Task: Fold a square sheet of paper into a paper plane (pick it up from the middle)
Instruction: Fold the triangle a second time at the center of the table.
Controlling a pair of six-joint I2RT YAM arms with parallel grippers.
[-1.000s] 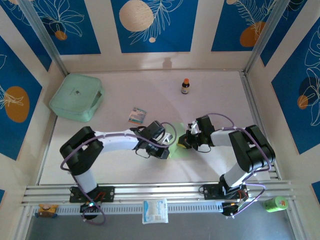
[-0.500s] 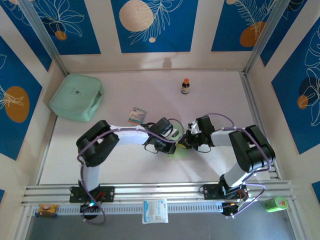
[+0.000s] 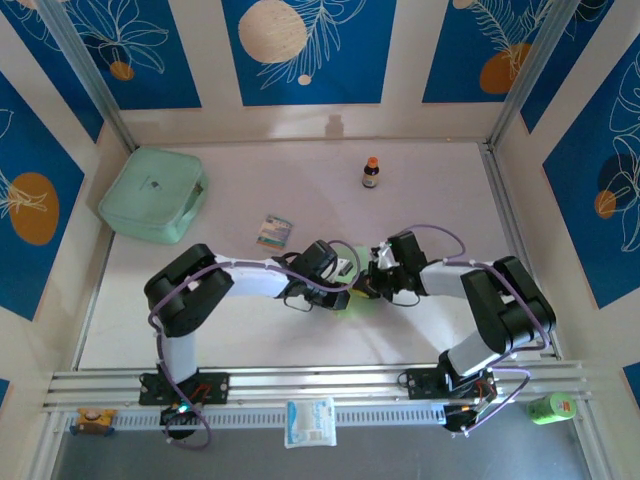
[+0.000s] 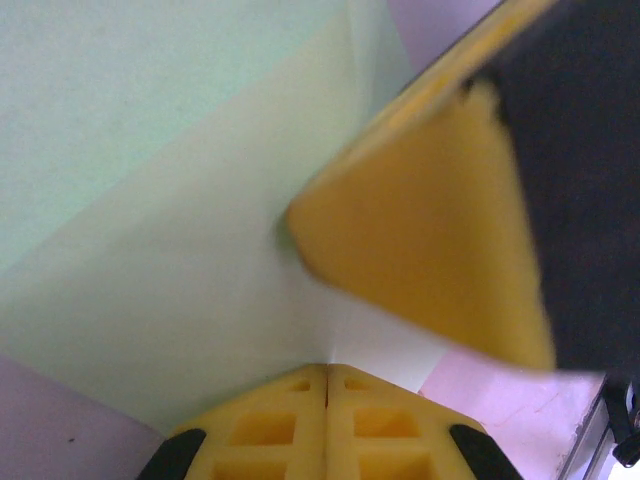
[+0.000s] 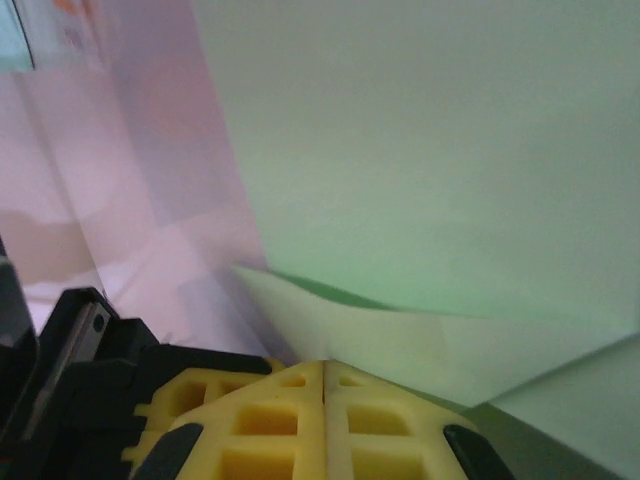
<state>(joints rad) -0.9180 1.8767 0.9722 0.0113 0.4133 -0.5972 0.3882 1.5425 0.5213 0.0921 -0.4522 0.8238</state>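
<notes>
One camera looks down on the bench [image 3: 300, 180] from above and behind the arms, while both wrist cameras sit tight against the same paper [image 4: 150, 250].

Pale pink table [image 3: 440, 200], walled on three sides by blue panels [image 3: 308, 50] printed with white leaves and orange discs.
Far left: mint-green rounded plastic box [image 3: 153, 194], flat on the table, close to the left wall.
Right of the box, nearer the middle: small multicoloured striped packet [image 3: 273, 231], lying flat, well apart from the box.
Far, right of centre: small dark bottle [image 3: 371, 173] with orange cap, upright, standing alone.
Near edge: aluminium rail [image 3: 330, 378] across the full width.
Just below the rail, centre: white crinkled pouch [image 3: 310, 421].
Near right corner: green can-like item [image 3: 551, 407], on its side.
Near left corner: small orange-and-blue object [image 3: 90, 420], too small to identify.
</notes>
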